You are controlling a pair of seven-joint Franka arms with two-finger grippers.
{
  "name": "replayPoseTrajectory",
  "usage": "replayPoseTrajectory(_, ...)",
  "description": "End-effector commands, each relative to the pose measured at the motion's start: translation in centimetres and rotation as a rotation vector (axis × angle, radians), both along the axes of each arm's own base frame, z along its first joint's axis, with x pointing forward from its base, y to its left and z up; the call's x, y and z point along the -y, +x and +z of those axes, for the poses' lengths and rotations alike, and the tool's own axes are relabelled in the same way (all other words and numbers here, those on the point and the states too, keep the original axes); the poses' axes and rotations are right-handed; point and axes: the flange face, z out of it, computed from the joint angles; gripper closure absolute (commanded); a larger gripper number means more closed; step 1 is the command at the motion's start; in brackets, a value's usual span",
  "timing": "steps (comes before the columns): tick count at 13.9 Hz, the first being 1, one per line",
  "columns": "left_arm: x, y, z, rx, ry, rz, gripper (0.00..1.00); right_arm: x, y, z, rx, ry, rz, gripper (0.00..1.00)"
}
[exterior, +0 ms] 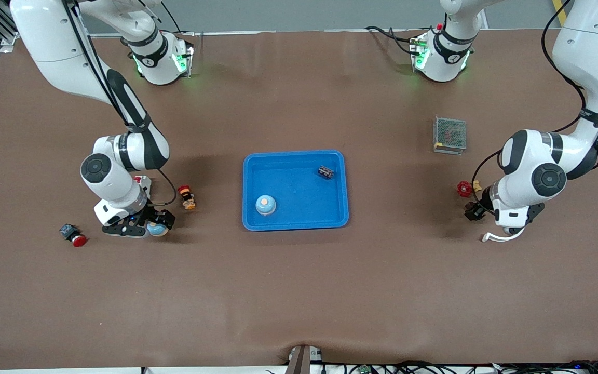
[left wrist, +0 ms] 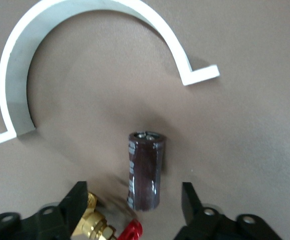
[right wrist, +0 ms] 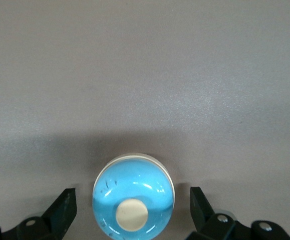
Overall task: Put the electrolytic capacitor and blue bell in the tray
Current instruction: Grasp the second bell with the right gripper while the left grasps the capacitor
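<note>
The bright-blue tray [exterior: 295, 222] lies mid-table and holds one blue bell [exterior: 266, 204] and a small dark part [exterior: 325, 172]. A second blue bell [exterior: 158, 229] sits on the table toward the right arm's end. My right gripper [exterior: 146, 227] is low over it and open. In the right wrist view the bell [right wrist: 133, 197] stands between the open fingers [right wrist: 64, 202] of this gripper [right wrist: 131, 196]. A dark brown electrolytic capacitor [left wrist: 146, 170] lies on the table between the open fingers [left wrist: 190, 197] of my left gripper [left wrist: 133, 195], which is low at the left arm's end [exterior: 474, 210].
A white curved bracket [left wrist: 84, 50] lies next to the capacitor, also in the front view [exterior: 501, 236]. A gold and red connector [left wrist: 104, 227] lies near one left finger. A red valve knob [exterior: 464, 189], a mesh box [exterior: 450, 134] and two red push buttons [exterior: 73, 235] [exterior: 187, 197] lie around.
</note>
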Motion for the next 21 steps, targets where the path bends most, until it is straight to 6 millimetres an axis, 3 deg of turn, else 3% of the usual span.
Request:
replayPoseTrajectory(1, -0.6, 0.0, -0.4, 0.018, 0.005, -0.003, 0.22, 0.3, 0.4, -0.5, 0.002, 0.015, -0.012, 0.00)
replayPoseTrajectory(7, -1.3, 0.2, -1.8, 0.025, -0.012, 0.012, 0.38, 0.3, 0.5, -0.8, 0.001, 0.016, -0.015, 0.00)
replayPoseTrajectory(8, -1.3, 0.3, -1.9, 0.023, -0.012, 0.012, 0.43, 0.2, 0.5, -0.7, 0.001, 0.016, -0.014, 0.05)
replayPoseTrajectory(9, -1.3, 0.4, -1.8, 0.027, -0.012, 0.014, 0.51, 0.2, 0.4, -0.9, -0.002, 0.015, -0.012, 0.35)
replayPoseTrajectory(11, -1.2, 0.4, -2.0, 0.024, -0.014, 0.013, 0.86, 0.1, 0.5, -0.8, -0.004, 0.017, -0.018, 0.97)
replayPoseTrajectory(12, -1.1, 0.4, -2.0, 0.021, -0.013, 0.012, 0.98, 0.1, 0.5, -0.8, -0.006, 0.019, -0.021, 1.00)
replayPoseTrajectory(13, -0.9, 0.3, -1.9, 0.019, -0.011, 0.019, 1.00, 0.1, 0.5, -0.8, -0.010, 0.032, -0.043, 1.00)
replayPoseTrajectory(17, -0.3, 0.2, -0.5, 0.002, 0.005, 0.031, 1.00, -0.4, 0.5, 0.2, -0.059, 0.092, -0.127, 1.00)
replayPoseTrajectory(21, 1.7, 0.9, 1.2, 0.020, 0.004, 0.075, 1.00, -2.6, 0.6, 3.7, -0.125, 0.179, -0.264, 1.00)
